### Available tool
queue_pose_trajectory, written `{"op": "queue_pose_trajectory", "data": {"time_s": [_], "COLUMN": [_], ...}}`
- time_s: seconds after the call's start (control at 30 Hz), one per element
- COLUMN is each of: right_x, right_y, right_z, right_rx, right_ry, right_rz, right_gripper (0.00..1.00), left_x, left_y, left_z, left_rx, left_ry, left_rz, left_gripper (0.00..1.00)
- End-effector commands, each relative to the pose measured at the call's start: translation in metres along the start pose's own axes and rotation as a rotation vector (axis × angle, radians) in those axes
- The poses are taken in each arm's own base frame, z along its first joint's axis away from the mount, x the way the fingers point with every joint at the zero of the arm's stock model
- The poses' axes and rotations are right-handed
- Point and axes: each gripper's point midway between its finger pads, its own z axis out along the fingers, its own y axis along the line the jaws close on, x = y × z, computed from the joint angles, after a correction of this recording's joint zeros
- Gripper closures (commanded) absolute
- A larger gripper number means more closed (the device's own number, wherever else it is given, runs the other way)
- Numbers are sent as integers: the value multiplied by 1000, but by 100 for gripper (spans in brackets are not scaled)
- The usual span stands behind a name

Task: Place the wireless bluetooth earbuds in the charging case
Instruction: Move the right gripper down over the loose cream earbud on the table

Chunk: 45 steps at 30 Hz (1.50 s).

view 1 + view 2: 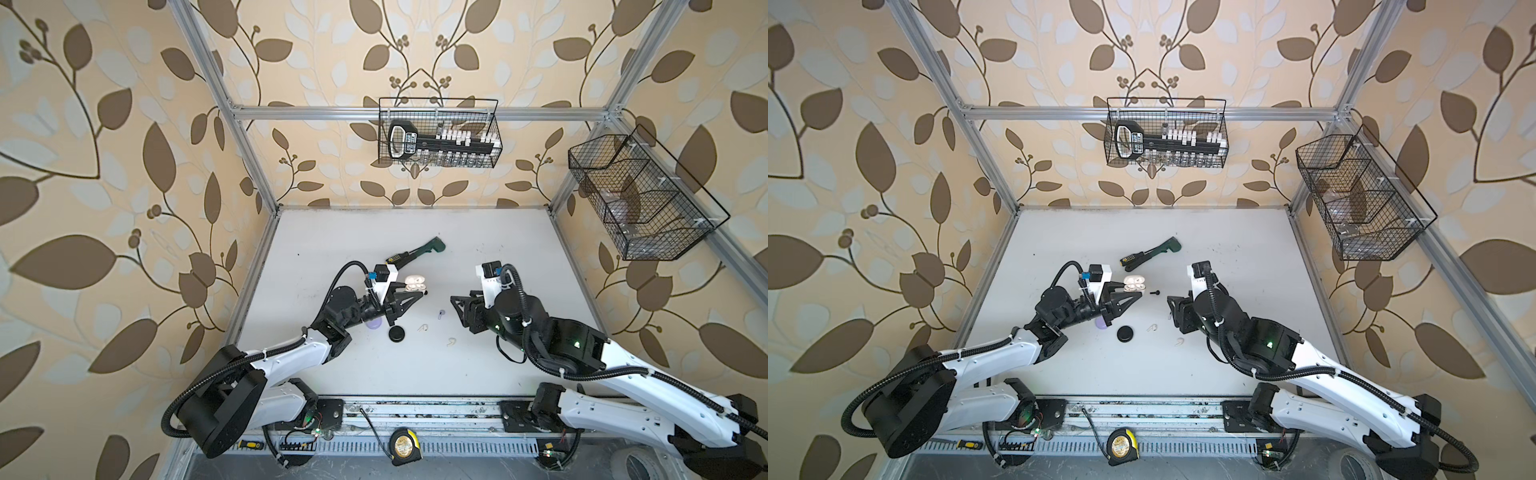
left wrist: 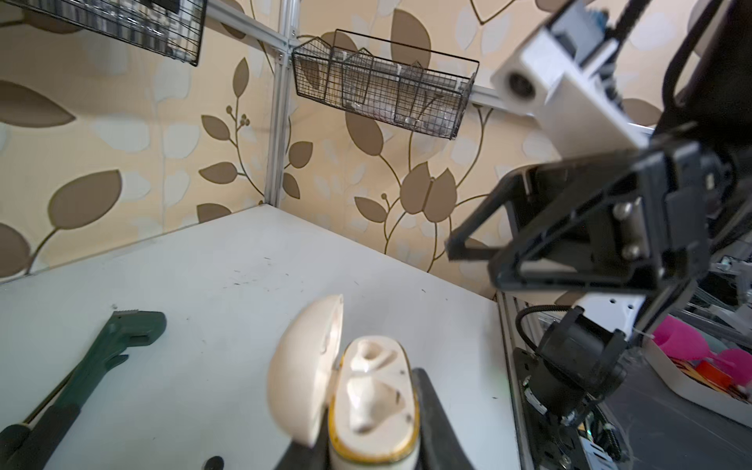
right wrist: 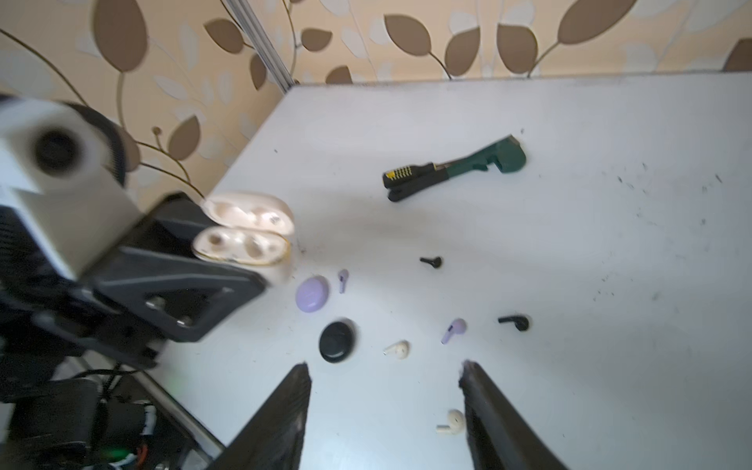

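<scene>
Your left gripper (image 1: 415,291) is clamped on the open cream-white clamshell charging case (image 2: 374,407), sockets facing up; your right gripper (image 3: 384,366), fingers spread and empty, is the nearer arm to the small cream-white stemmed earbud (image 3: 451,421) (its twin (image 3: 396,349) lies just beyond it); it lies flat on the white table (image 3: 569,285) well below those fingers, stem pointing left.

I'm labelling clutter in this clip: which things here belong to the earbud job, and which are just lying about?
Job: open cream case in the left tool; lilac case; black case; cream earbuds, lilac earbuds, black earbuds.
Lying about: green wrench; tape measure; wire baskets.
</scene>
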Motion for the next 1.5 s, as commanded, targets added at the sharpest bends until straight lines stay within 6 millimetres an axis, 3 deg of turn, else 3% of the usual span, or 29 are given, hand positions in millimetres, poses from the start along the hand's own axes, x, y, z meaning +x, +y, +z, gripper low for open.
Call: {"op": "queue_pose_trajectory", "data": {"time_s": [0.0, 0.1, 0.17, 0.33, 0.53, 0.87, 1.17, 1.47], "right_x": [58, 93, 104, 110, 118, 140, 157, 164], "right_y": [-27, -37, -43, -36, -16, -2, -3, -12], "right_z": [22, 41, 48, 66, 96, 142, 157, 161], "right_rx": [85, 107, 134, 132, 96, 137, 202, 252], "right_ry": [160, 255, 288, 313, 354, 497, 565, 585], "right_rz": [17, 35, 34, 14, 18, -57, -138, -167], "right_gripper": [40, 42, 42, 42, 42, 54, 66, 69], "left_x": [-17, -17, -18, -15, -28, -29, -29, -31], "left_y": [17, 21, 19, 30, 71, 75, 74, 70], "left_z": [1, 0, -1, -4, -31, -47, -50, -54], "left_rx": [-123, -152, -138, -207, -299, -359, -369, -365], "left_ry": [-38, -29, -49, -23, -89, -94, -85, -88], "left_rz": [22, 13, 25, 41, -84, -38, -33, -25], "left_gripper": [100, 100, 100, 100, 100, 100, 100, 100]}}
